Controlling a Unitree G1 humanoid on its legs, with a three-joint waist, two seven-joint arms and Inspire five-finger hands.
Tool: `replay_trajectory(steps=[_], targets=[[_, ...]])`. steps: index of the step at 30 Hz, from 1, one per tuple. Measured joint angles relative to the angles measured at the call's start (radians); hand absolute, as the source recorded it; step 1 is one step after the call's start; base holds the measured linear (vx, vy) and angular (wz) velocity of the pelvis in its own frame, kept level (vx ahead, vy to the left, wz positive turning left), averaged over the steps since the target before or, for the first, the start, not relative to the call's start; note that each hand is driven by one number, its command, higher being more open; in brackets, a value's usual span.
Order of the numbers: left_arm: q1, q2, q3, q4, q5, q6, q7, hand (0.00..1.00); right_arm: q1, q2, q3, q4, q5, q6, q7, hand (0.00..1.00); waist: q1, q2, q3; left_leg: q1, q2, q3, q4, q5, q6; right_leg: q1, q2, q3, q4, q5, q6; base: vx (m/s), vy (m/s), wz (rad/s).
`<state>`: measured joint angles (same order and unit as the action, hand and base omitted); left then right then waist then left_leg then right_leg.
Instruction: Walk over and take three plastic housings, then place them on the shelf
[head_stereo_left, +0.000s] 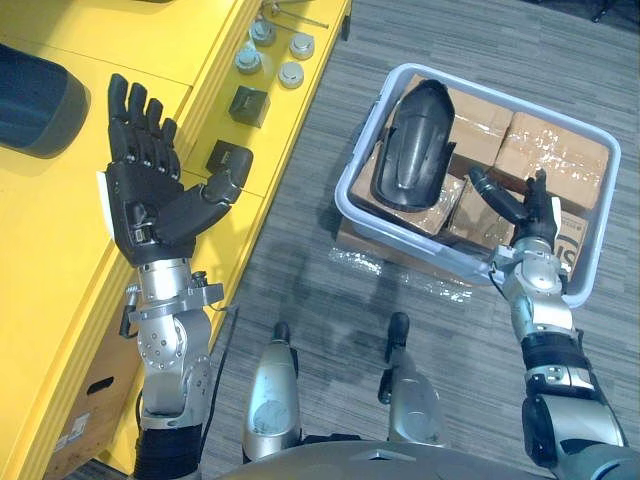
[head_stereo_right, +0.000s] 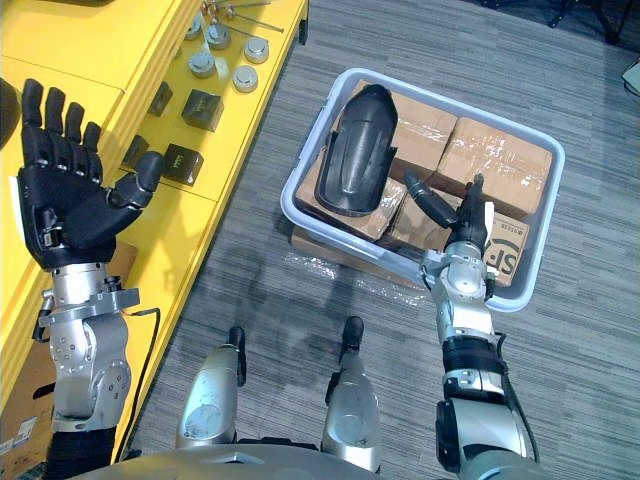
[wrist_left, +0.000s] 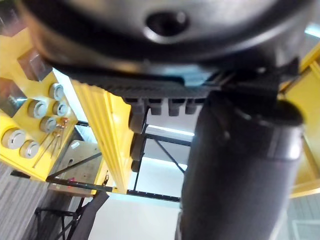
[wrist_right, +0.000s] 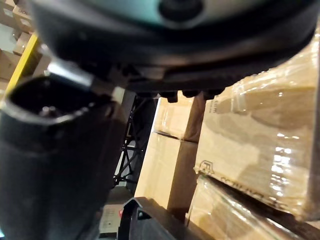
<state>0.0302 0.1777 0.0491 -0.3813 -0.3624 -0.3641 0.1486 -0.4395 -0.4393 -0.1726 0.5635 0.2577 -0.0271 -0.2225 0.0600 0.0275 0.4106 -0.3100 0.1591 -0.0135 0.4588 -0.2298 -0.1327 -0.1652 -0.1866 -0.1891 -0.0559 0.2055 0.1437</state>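
I see the bin (head_stereo_right: 285, 203) holding wrapped boxes (head_stereo_left: 555, 150) and one black housing (head_stereo_left: 412, 140); left hand (head_stereo_left: 150, 200) and right hand (head_stereo_right: 465, 228) fingers apart.

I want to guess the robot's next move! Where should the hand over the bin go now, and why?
Probably the right hand should slide toward the robot's left, onto the black plastic housing. Its fingers are open and empty above the cardboard boxes in the grey bin, beside the housing, not touching it.
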Motion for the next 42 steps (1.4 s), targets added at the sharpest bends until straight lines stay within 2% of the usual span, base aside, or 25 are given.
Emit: replay_trajectory(steps=[4,8,14,18,24,28,35,40,41,42], targets=[[-0.074,0.033,-0.004,0.047,-0.028,0.0,-0.007,1.0,-0.081,-0.052,0.036,0.076,0.0,0.005,0.061,1.0,0.006,-0.003,0.032,-0.029,-0.002,-0.009,0.032,-0.01,0.005,-0.009,0.0,-0.003,0.001,0.005,0.0,-0.04,0.032,0.04],[-0.078,0.034,-0.009,0.079,-0.028,0.016,-0.006,1.0,-0.139,-0.077,0.085,0.145,0.001,0.031,0.091,1.0,0.019,-0.001,0.044,-0.038,-0.002,-0.015,0.048,-0.015,0.008,-0.01,0.001,-0.007,0.003,0.006,-0.001,-0.03,0.013,0.02],[-0.084,0.054,-0.037,0.101,-0.028,0.019,0.001,1.0,-0.25,-0.13,0.151,0.196,-0.001,0.105,0.134,1.0,0.028,0.001,0.049,-0.071,0.007,-0.024,0.092,-0.03,0.008,-0.018,0.012,-0.01,0.002,0.017,-0.003,-0.07,0.031,-0.02],[-0.106,0.063,-0.064,0.158,-0.028,0.02,0.015,1.0,-0.336,-0.159,0.186,0.27,-0.016,0.122,0.106,1.0,0.044,0.009,0.059,-0.074,0.008,-0.025,0.098,-0.029,0.009,-0.019,0.013,-0.01,0.002,0.021,-0.004,-0.06,0.015,-0.02],[-0.107,0.063,-0.104,0.187,-0.029,0.02,0.038,1.0,-0.458,-0.191,0.226,0.306,-0.115,0.123,-0.031,1.0,0.056,0.037,0.075,-0.088,0.008,-0.031,0.099,-0.024,0.01,-0.03,0.014,-0.017,0.002,0.025,-0.004,-0.03,0.011,0.02],[-0.108,0.063,-0.117,0.187,-0.029,0.02,0.05,1.0,-0.496,-0.221,0.249,0.306,-0.202,0.149,-0.072,1.0,0.062,0.038,0.076,-0.088,0.007,-0.032,0.098,-0.023,0.011,-0.031,0.013,-0.025,0.002,0.025,-0.004,0.0,0.0,0.0],[-0.108,0.064,-0.134,0.199,-0.068,0.018,0.068,1.0,-0.554,-0.235,0.316,0.386,-0.291,0.241,-0.077,1.0,0.072,0.04,0.076,-0.088,0.007,-0.032,0.097,-0.02,0.012,-0.031,0.013,-0.027,0.002,0.026,-0.004,-0.02,0.005,0.0],[-0.109,0.064,-0.137,0.241,-0.073,0.018,0.071,1.0,-0.575,-0.252,0.372,0.466,-0.358,0.277,0.02,1.0,0.075,0.052,0.077,-0.101,0.007,-0.034,0.098,-0.017,0.012,-0.038,0.014,-0.03,0.002,0.03,-0.007,-0.06,0.018,0.01],[-0.109,0.064,-0.139,0.242,-0.074,0.018,0.072,1.0,-0.576,-0.257,0.382,0.474,-0.373,0.277,0.03,0.0,0.076,0.055,0.078,-0.102,0.007,-0.034,0.098,-0.016,0.012,-0.039,0.014,-0.03,0.002,0.03,-0.008,-0.06,0.024,0.01],[-0.11,0.065,-0.147,0.246,-0.078,0.017,0.073,1.0,-0.583,-0.27,0.395,0.49,-0.388,0.277,0.05,0.0,0.079,0.063,0.081,-0.102,0.007,-0.035,0.098,-0.016,0.012,-0.038,0.014,-0.031,0.002,0.031,-0.008,-0.04,0.019,0.01]])
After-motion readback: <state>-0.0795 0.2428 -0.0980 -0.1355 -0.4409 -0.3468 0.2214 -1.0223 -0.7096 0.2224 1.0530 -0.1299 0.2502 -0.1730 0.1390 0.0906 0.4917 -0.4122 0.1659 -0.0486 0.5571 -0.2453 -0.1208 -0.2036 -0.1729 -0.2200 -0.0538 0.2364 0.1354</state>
